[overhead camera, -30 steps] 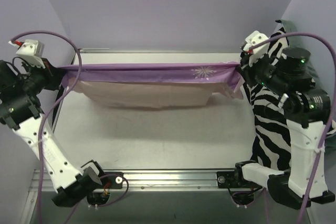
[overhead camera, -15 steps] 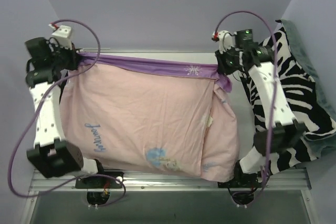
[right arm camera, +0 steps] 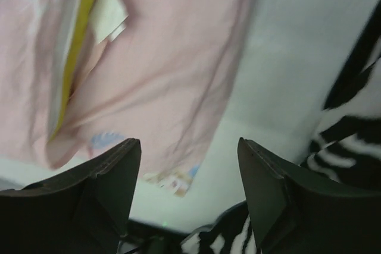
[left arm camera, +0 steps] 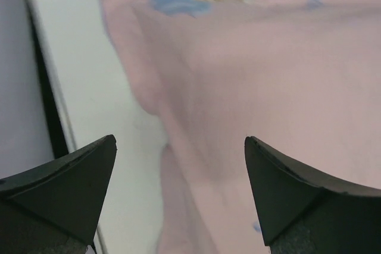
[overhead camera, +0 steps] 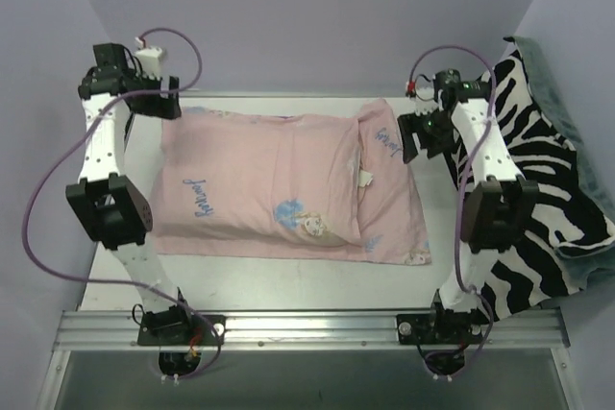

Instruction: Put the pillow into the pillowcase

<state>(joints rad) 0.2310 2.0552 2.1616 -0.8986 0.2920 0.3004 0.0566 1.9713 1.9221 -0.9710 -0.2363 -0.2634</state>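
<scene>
The pillowcase (overhead camera: 279,189) lies flat on the table, pale pink side up, with a faint princess print. It is empty, with a white tag (overhead camera: 366,178) at the case's opening on the right. In the right wrist view the white tag (right arm camera: 110,13) and a yellow band (right arm camera: 77,46) show on the pink pillowcase (right arm camera: 172,69). My left gripper (overhead camera: 165,106) hangs open over the case's far left corner, with the pillowcase (left arm camera: 268,75) below its gap (left arm camera: 180,147). My right gripper (overhead camera: 417,139) is open above the far right corner, nothing between its fingers (right arm camera: 189,144).
A zebra-striped pillow lies at the table's right side, also seen in the right wrist view (right arm camera: 351,141). A metal rail (overhead camera: 307,325) runs along the near edge. Bare white tabletop (overhead camera: 288,280) lies in front of the case. Purple walls enclose the back and sides.
Both grippers have opened and let go of the pillowcase's top edge. The empty case has dropped and settled flat on the table.
</scene>
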